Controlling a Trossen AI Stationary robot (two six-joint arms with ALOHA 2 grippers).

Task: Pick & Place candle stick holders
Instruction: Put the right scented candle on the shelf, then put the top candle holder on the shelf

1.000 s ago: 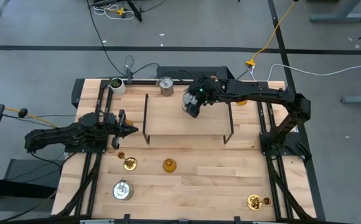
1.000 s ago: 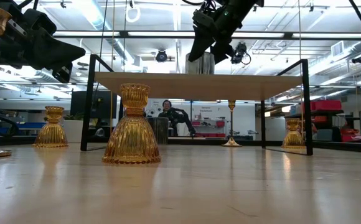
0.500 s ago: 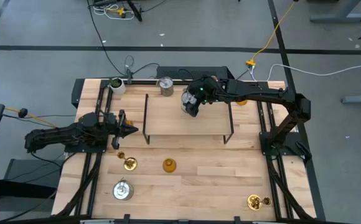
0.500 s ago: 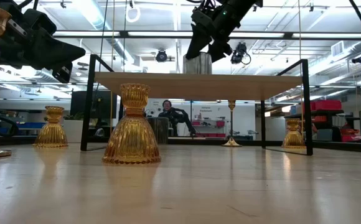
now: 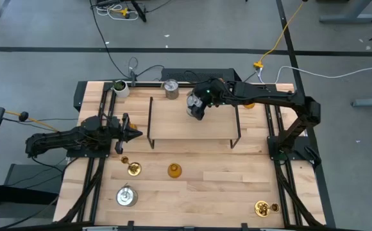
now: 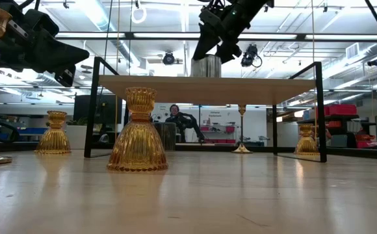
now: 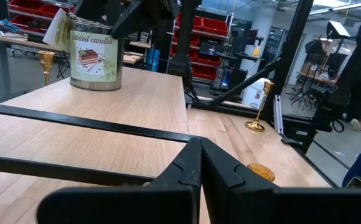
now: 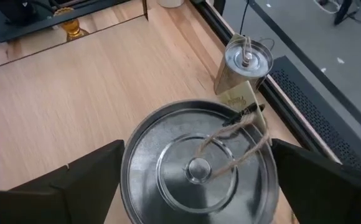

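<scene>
The right hand is held just above a silver candle tin on the wooden rack, toward its 1 o'clock corner, fingers spread wide on either side of the lid. The left hand is parked at the surface's 9 o'clock side, fingers pressed together. An amber glass holder is seen at 6 o'clock, below the rack.

Two matte-black, jointed arms of chunky rounded segments, the left arm ending in a tapered black two-finger gripper, the right arm just as chunky, with a small green light near its boxy black gripper.
</scene>
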